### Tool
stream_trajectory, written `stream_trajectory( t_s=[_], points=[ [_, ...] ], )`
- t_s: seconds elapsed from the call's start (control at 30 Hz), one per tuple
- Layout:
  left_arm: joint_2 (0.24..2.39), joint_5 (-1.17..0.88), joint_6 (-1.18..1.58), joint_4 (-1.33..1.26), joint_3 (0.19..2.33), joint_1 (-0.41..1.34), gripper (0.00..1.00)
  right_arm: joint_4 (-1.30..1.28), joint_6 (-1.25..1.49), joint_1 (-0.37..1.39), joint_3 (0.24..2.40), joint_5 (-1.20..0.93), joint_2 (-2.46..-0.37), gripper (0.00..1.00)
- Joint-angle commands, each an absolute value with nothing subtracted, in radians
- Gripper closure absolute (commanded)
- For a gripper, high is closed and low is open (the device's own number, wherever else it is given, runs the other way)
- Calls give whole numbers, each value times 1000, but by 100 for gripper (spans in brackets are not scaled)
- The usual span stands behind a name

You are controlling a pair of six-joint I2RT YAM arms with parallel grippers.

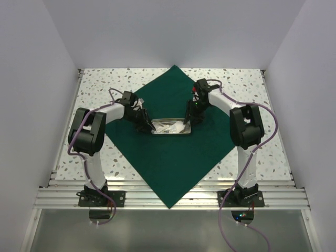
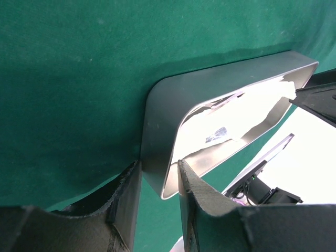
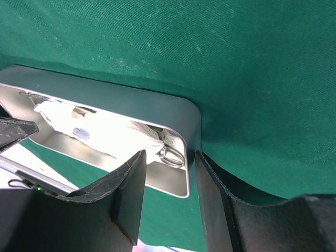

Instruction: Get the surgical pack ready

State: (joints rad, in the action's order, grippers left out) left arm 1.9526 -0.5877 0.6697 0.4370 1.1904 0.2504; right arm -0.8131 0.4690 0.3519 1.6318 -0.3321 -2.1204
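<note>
The big dark green square cloth is lying flat on the speckled white table, turned like a diamond, and the small shiny steel tray is sitting right in the middle of it. This looks like the step where both arms are setting the tray in its place on the cloth. The left gripper is reaching to the left end of the tray and the right gripper is reaching to the right end. In the left wrist view, the left gripper is open around the short end wall of the tray, with one black finger outside and the other inside. In the right wrist view, the right gripper is standing over the other end wall of the tray, one finger inside and one finger outside, but I cannot tell if it is really squeezing. I also cannot tell if the tray is resting fully on the cloth or is raised a little. Inside the tray, white crumpled gauze pads are lying in a heap, and a metal tool with a ring handle is peeking out next to them at the right end. Next, I think both grippers are going to need to lift gently straight up, so the tray is not sliding or tipping. After that, the corners of the cloth are probably going to be folded over the tray, one by one, to make the pack.
</note>
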Motion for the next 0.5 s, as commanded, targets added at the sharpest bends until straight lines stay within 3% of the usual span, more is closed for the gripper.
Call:
stream_trajectory(
  t_s=[0.0, 0.13, 0.3, 0.47],
  points=[
    [1967, -609, 669, 422, 1233, 261, 62, -815, 456, 348, 1632, -359, -2105, 54],
    [1967, -598, 666, 429, 1241, 259, 60, -813, 450, 348, 1626, -359, -2103, 52],
    [1956, -569, 646, 457, 1250, 259, 54, -836, 425, 331, 1640, -339, -2103, 42],
    [1907, -551, 618, 465, 1235, 253, 38, -912, 368, 293, 1695, -246, -2082, 20]
  ],
)
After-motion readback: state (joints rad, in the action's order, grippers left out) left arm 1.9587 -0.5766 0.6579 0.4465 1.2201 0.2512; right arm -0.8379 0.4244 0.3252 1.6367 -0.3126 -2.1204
